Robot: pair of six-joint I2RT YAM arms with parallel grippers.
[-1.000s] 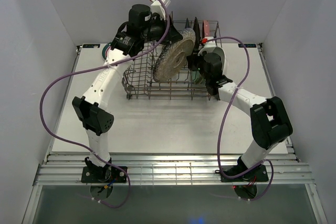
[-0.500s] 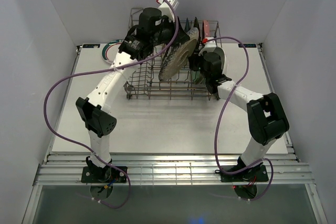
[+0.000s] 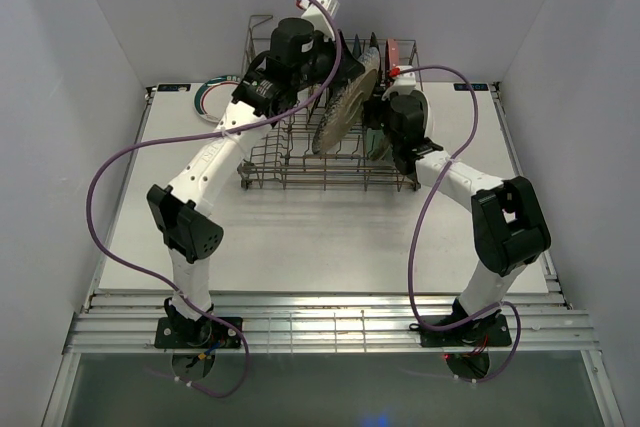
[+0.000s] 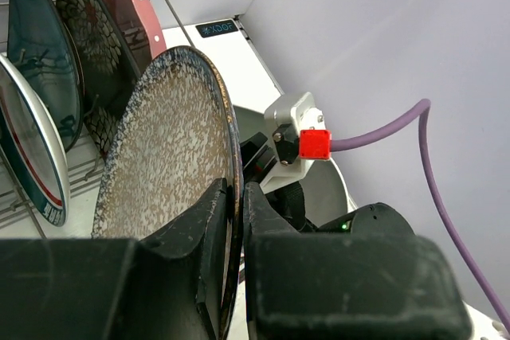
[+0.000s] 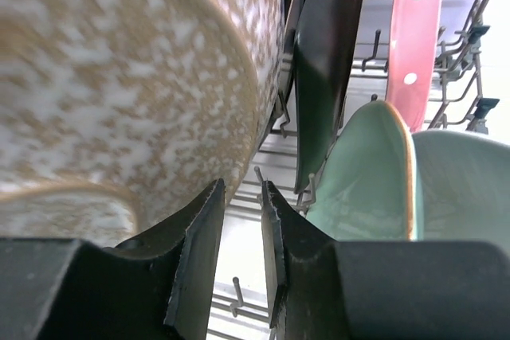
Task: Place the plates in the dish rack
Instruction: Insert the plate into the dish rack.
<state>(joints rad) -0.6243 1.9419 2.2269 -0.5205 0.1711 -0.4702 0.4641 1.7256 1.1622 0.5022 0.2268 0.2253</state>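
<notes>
One speckled plate (image 4: 167, 157): left jaws clamp rim; right jaws slightly apart, beside it.

white and black left robot arm (image 3: 205, 162) and white and black right robot arm (image 3: 450, 181), with thin purple cables (image 4: 374, 141)

each arm has smooth white tubes, fat black joints (image 3: 185, 225) and a small black base (image 3: 195, 332). the black left gripper (image 4: 237, 189) and the black right gripper (image 5: 241, 189) each have two flat fingers. a little red square block (image 4: 315, 143) sits on a shiny silver bracket (image 4: 291, 113), near a tiny green light (image 4: 344, 226).
</notes>
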